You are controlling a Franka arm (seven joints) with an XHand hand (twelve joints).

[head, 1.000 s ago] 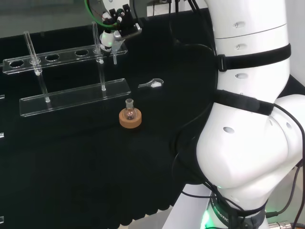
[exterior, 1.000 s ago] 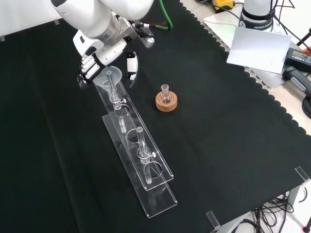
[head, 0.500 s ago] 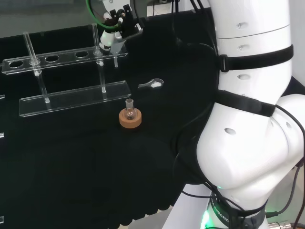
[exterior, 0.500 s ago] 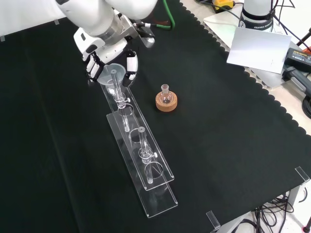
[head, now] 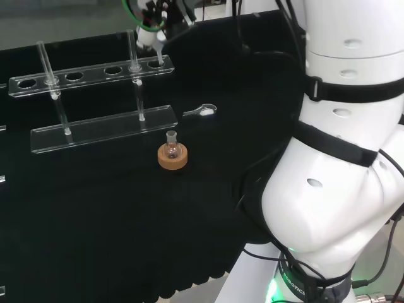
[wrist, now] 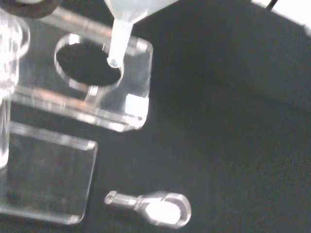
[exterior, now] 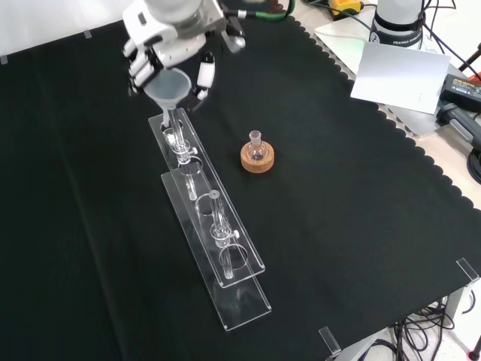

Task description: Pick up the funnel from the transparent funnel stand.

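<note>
Hand [exterior: 167, 41] sits at the far end of the transparent funnel stand [exterior: 213, 239], seen at the top of the front view, with its fingers [exterior: 137, 69] curled round the cone of the funnel [exterior: 167, 85] and the thumb [exterior: 204, 75] closed on the opposite side. Funnel is lifted: its stem hangs above the end hole of the stand's upper plate, tip just over the opening, as the wrist view confirms [wrist: 118, 41]. In the head view the hand [head: 153, 22] appears at the top edge, above the right end of the stand [head: 104, 123], and the funnel itself can be made out there. Wrist view also shows a small clear scoop [wrist: 153, 208] lying on the cloth beside the stand's base plate; the same scoop [head: 202, 111] lies to the right of the stand in the head view. Small round flask [exterior: 257, 150] stands in a cork ring [exterior: 258, 159], apart from the stand. Bench is covered in black cloth [exterior: 361, 195] with a scalloped edge; white paper [exterior: 398, 75] and cables lie beyond it.
</note>
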